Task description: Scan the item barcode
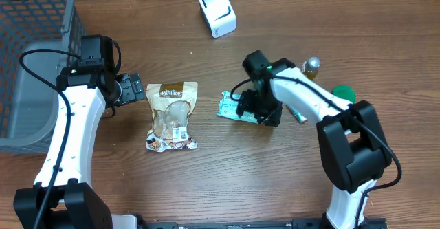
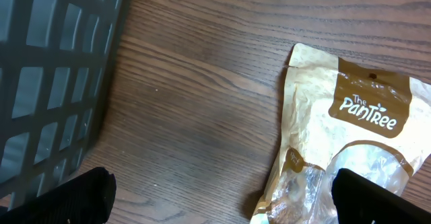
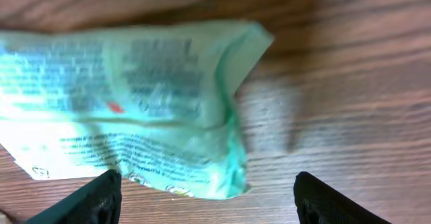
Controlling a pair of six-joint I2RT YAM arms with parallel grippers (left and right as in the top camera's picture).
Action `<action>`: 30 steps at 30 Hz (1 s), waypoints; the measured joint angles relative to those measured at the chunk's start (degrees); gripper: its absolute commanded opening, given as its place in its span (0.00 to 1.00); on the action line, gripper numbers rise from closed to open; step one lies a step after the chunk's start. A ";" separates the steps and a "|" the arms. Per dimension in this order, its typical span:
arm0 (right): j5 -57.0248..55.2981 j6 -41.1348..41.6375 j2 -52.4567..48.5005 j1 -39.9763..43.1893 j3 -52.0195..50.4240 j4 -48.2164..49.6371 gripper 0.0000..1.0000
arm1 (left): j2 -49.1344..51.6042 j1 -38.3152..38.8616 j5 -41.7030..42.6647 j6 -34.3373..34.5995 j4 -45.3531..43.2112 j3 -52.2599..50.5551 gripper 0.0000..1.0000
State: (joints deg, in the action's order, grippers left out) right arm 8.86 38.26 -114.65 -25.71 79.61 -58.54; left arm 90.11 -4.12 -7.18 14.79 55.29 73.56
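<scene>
Green packet [image 3: 135,109] fills the right wrist view, lying crinkled on the table [image 1: 227,181] near its middle. Right claw [image 3: 212,198] is spread over the packet's end, one finger past the edge, nothing pinched. Left claw [image 2: 222,200] is spread wide too, hovering off the left side of a tan PanTree pouch [image 2: 350,116], with the grey basket [image 2: 47,83] just beside it. White scanner [image 1: 218,12] sits at the far edge, well apart from the packet.
</scene>
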 measured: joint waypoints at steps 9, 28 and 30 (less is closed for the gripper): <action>1.27 -2.08 0.04 1.62 0.00 2.08 0.76 | 0.00 0.00 0.02 0.00 -0.02 0.00 0.99; 1.31 -2.25 0.04 1.57 0.00 7.93 0.71 | 0.00 0.00 0.00 0.00 0.00 0.00 1.00; 1.31 -2.27 0.04 1.57 0.00 7.91 0.70 | 0.00 0.00 0.02 0.00 0.00 0.00 1.00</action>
State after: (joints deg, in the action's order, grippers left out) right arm 10.17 35.99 -114.61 -24.14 79.61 -50.63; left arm 90.11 -4.12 -7.16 14.79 55.29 73.56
